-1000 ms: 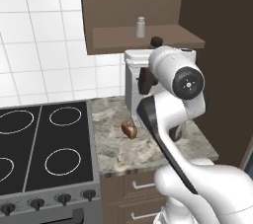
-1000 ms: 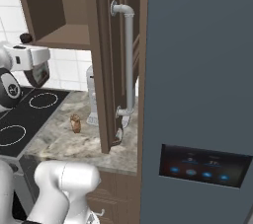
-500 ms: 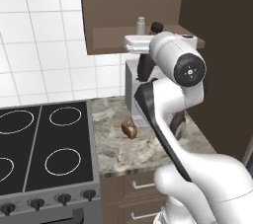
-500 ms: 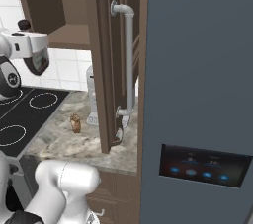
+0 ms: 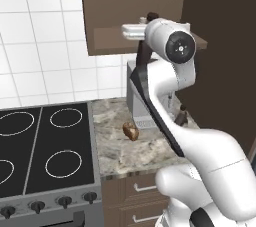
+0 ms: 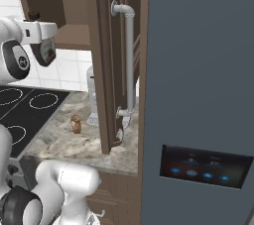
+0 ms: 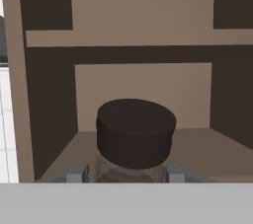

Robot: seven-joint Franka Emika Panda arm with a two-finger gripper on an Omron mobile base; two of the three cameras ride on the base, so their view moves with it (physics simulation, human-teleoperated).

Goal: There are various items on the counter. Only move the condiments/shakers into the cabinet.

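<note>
Hand view: the hand (image 7: 126, 174) sits closed on a dark brown bottle (image 7: 132, 166), its black cap (image 7: 135, 133) at 6 o'clock between the two grey fingertips (image 7: 75, 172). Beyond the cap lies the cabinet (image 7: 143, 16) interior, with the floor of the lower compartment just past it and a shelf (image 7: 143, 37) across the back toward 12 o'clock.

Left base view: on the counter (image 5: 120, 151) nearest the arm, a second dark brown bottle (image 5: 181, 116) stands at 3 o'clock, partly hidden by the arm. The brown food lump (image 5: 131, 131) lies near centre, just in front of the silver coffee machine (image 5: 136, 102). The stovetop (image 5: 42, 151) occupies 8 o'clock. Higher and farther, the hand (image 5: 131, 31) is raised to the cabinet's open bottom edge at 12 o'clock.

Right base view: the hand (image 6: 35, 29) is at 10 o'clock, level with the cabinet opening; the food lump (image 6: 75, 124) rests on the counter below.
</note>
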